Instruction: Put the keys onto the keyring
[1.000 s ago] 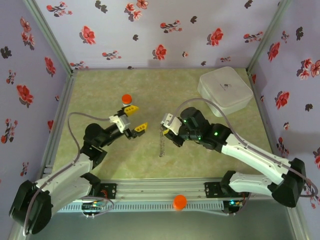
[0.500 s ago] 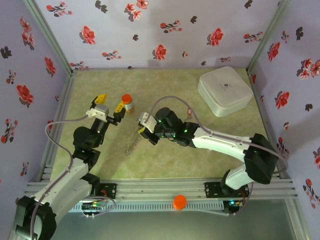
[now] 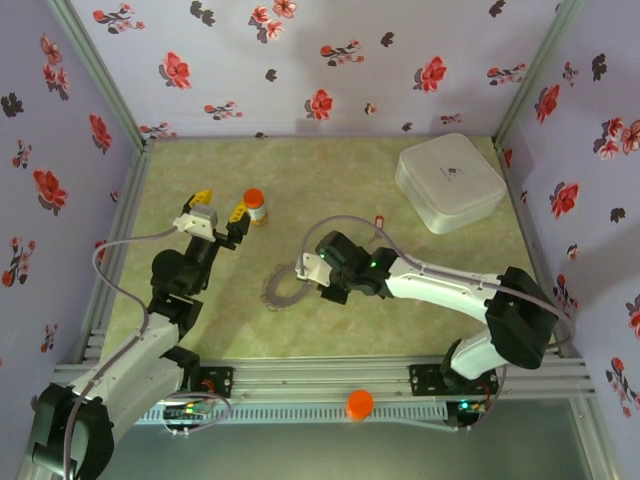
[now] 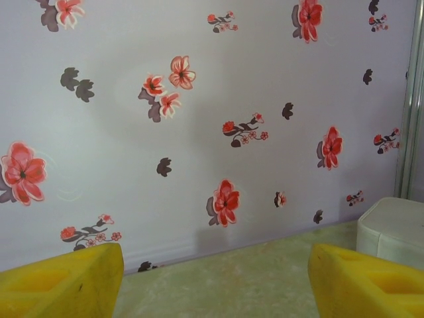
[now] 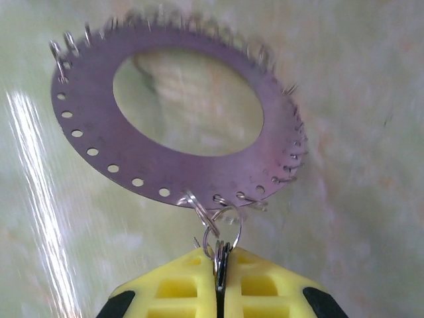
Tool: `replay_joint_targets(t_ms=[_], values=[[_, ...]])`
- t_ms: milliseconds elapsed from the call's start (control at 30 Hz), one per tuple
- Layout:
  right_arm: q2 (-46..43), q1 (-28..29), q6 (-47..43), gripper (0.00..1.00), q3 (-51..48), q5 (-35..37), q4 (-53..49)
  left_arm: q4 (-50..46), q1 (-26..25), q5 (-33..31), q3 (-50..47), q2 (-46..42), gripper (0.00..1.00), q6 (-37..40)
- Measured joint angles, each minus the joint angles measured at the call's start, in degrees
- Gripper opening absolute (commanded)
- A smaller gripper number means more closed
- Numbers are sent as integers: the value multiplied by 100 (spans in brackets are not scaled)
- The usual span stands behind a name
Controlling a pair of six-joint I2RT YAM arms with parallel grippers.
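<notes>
The right gripper is pinching, with jaws fully closed, a small wire loop on the rim of the keyring. The keyring is held above the middle of the table, just left of that gripper. The left gripper is hovering with fingers spread wide, holding nothing. The red-tagged key is possibly the small red speck lying beyond the right arm. No key is hanging on the keyring, so all threading is remaining.
</notes>
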Motion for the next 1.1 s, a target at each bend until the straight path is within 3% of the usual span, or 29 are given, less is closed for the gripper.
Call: replay_joint_targets(t_ms=[200, 433, 567, 733, 1100], values=[[402, 0, -227, 0, -35, 551, -680, -2, 0, 22, 0, 66, 74, -33], [675, 0, -376, 0, 109, 929, -745, -4, 0, 61, 0, 66, 75, -33], [743, 2, -413, 11, 166, 1051, -804, -7, 0, 61, 0, 66, 75, -31], [741, 0, -411, 33, 118, 1003, -962, -4, 0, 61, 0, 66, 75, -31], [420, -297, 153, 37, 0, 745, -675, -13, 0, 61, 0, 63, 75, -28]])
